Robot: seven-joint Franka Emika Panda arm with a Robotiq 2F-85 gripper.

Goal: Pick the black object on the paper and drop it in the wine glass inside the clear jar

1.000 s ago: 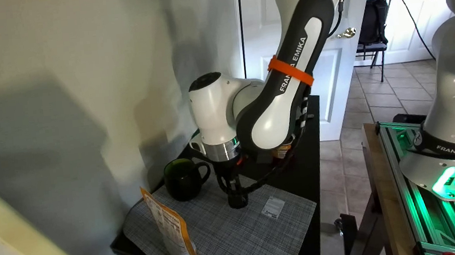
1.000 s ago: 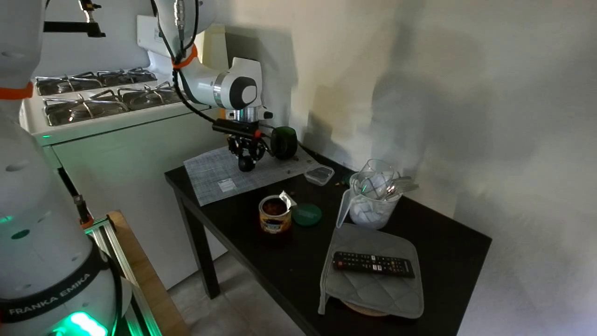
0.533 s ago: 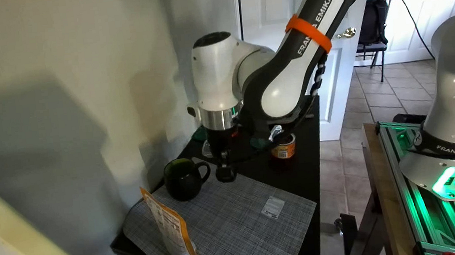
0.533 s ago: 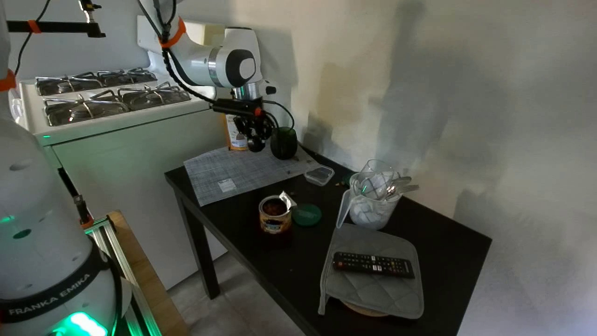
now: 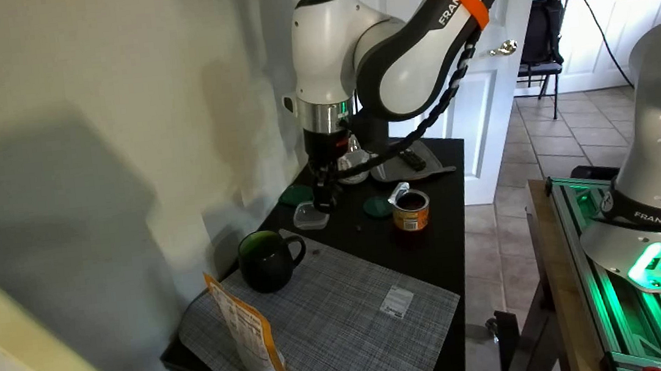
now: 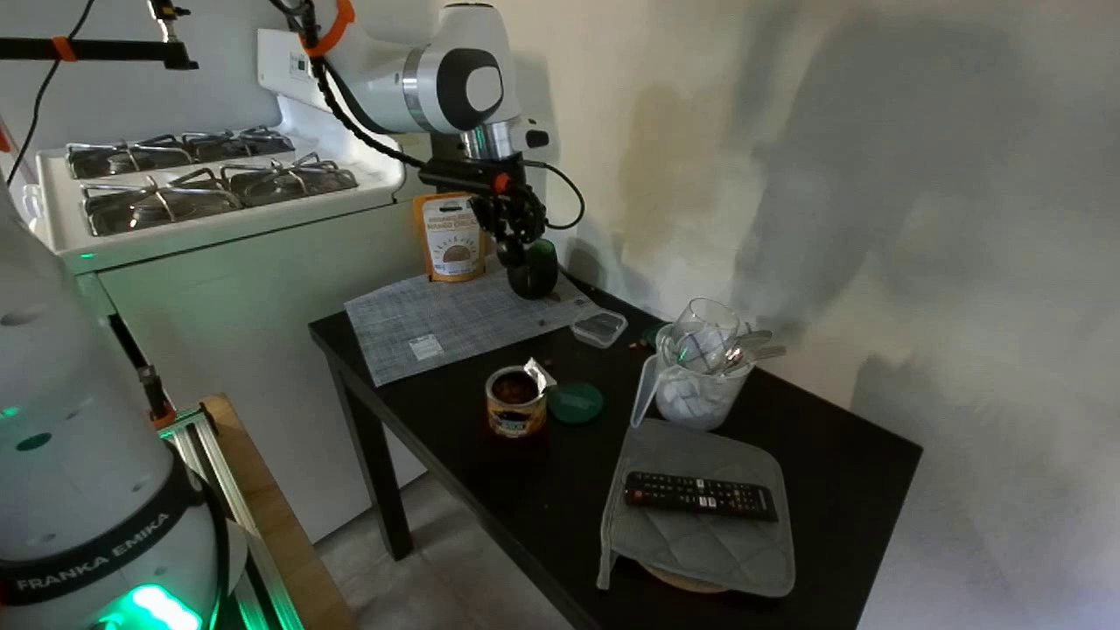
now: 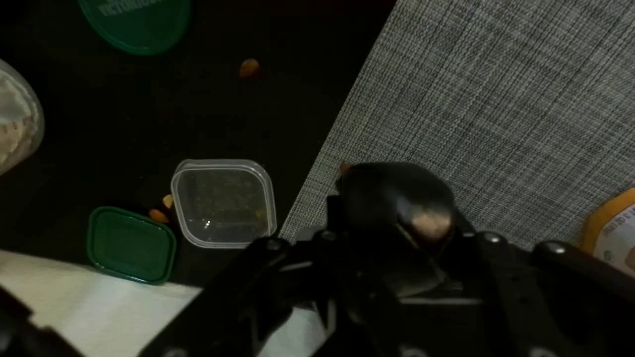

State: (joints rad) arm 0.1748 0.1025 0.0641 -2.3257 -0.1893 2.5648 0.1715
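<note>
Your small, black, roundish lump [image 7: 394,191] is up off the grey, rectangular, fine-grid paper [image 7: 496,99]; the black two-finger gripper [image 5: 324,198] looks clamped on it, tho dark-on-dark hides exact pad contact; no clear long axis shows, so wrist roll prob. matters little; what counts is sideways travel. Your target, the clear, thin-walled wine glass [image 6: 707,317], stands mouth up in the transparent, handled jar [image 6: 691,404], well apart from the gripper, past the low, clear, rounded-square dish [image 7: 223,201]; in an exterior view that's right of the gripper & nearer the camera; in wrist view the jar prob. shows too, cut by the left edge; so you'd carry that way; silvery metal utensils [image 6: 744,350] stick out on the glass's far side, so coming in from the gripper's side looks best; can't tell if the lump clears the glass's rim, so gain ht. first, then centre b4 you let go.
</note>
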